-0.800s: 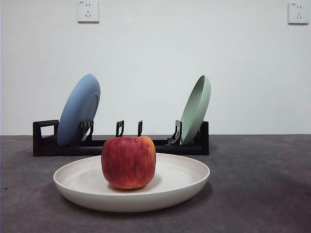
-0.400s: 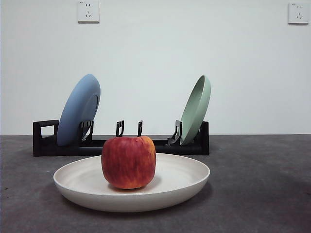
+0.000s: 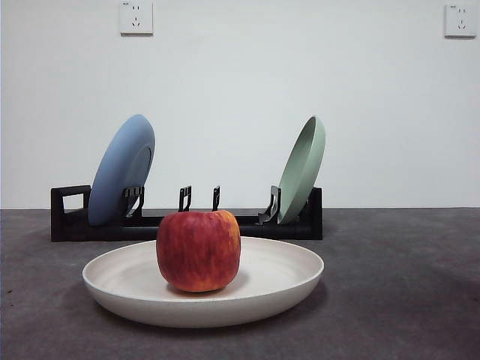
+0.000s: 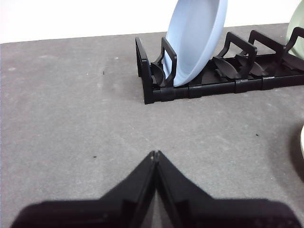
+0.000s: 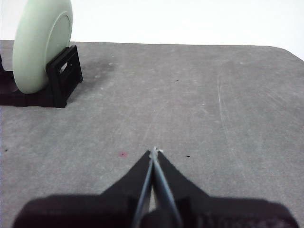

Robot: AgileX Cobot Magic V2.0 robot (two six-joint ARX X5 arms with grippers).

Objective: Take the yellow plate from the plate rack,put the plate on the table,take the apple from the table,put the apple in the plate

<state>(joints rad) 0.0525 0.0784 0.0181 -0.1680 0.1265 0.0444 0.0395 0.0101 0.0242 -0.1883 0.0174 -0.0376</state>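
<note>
With the red, yellow-streaked apple (image 3: 199, 250) seated in the cream round plate (image 3: 285, 279), both empty grippers (image 4: 155, 154) (image 5: 154, 152), jaws pressed together, are best kept clear.

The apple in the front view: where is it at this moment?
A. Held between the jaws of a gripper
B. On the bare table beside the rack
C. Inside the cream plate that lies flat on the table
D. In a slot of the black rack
C. The apple sits in the yellow plate, which lies flat on the table in front of the plate rack; no gripper touches it.
</note>
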